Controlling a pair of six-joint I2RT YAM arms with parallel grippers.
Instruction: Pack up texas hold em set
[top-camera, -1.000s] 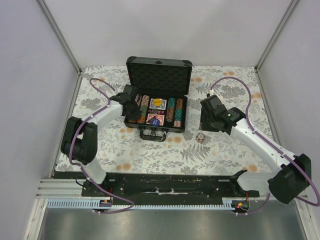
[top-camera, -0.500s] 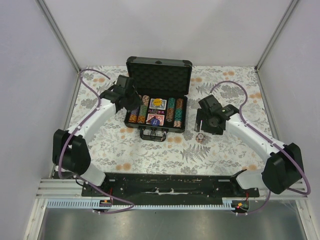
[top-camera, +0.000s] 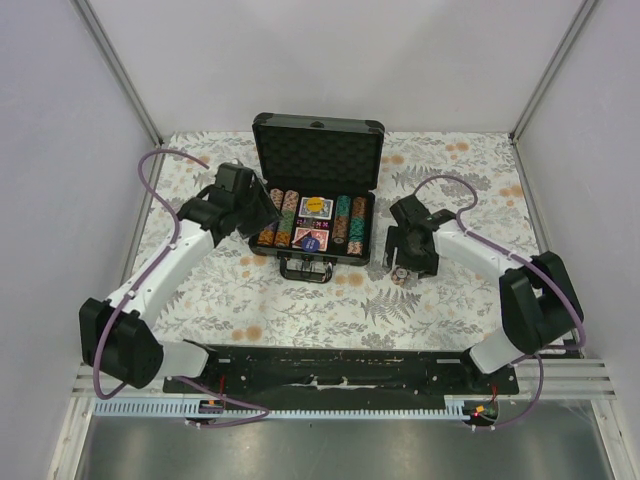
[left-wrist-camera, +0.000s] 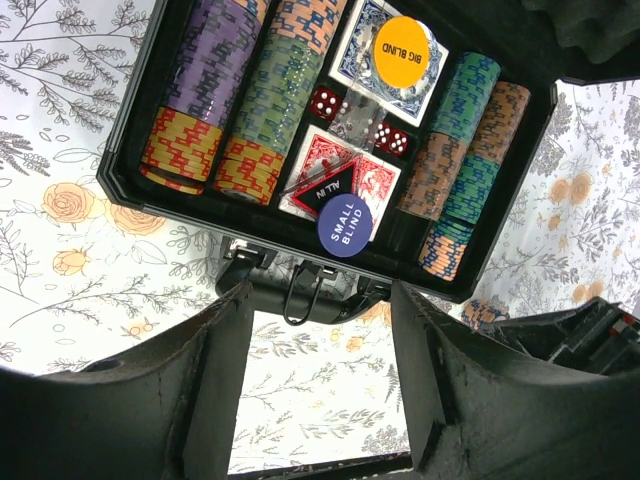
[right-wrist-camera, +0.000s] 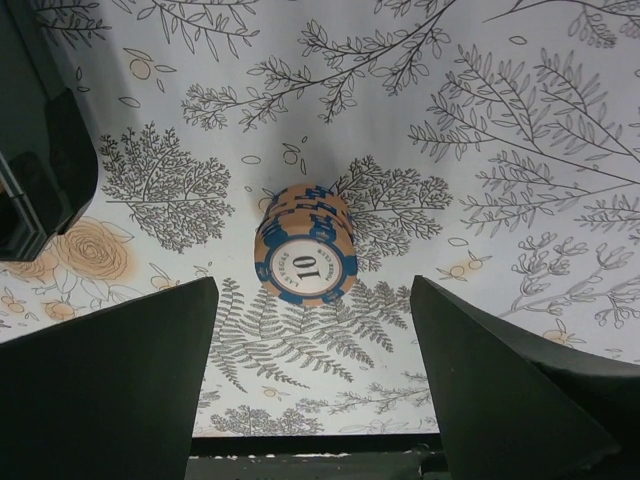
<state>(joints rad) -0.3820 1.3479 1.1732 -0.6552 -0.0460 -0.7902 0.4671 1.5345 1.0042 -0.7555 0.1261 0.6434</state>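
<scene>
The black case (top-camera: 318, 160) lies open at the 12 o'clock side of the flowered table (top-camera: 300, 310), with its foam-lined lid standing up and its handle (top-camera: 308, 270) towards 6 o'clock. Inside it, rows of striped chips (left-wrist-camera: 250, 110) fill both sides. Between the rows are a blue deck (left-wrist-camera: 352, 62) with an orange button (left-wrist-camera: 401, 48) on it and a red deck (left-wrist-camera: 375, 185) with a black triangular button (left-wrist-camera: 322, 190) and a round blue button (left-wrist-camera: 343, 226). Red dice (left-wrist-camera: 325, 100) sit between the decks.

A loose stack of chips (right-wrist-camera: 305, 258) lies on the table at 4 o'clock from the case, apart from it. Its top chip is marked 10.

The left end effector (left-wrist-camera: 320, 295) hangs at the case's 9 o'clock edge, with its fingers spread wide and nothing between them. The right end effector (right-wrist-camera: 310, 290) is over the loose stack. Its fingers are also wide, one on each side of the stack and not touching it.
</scene>
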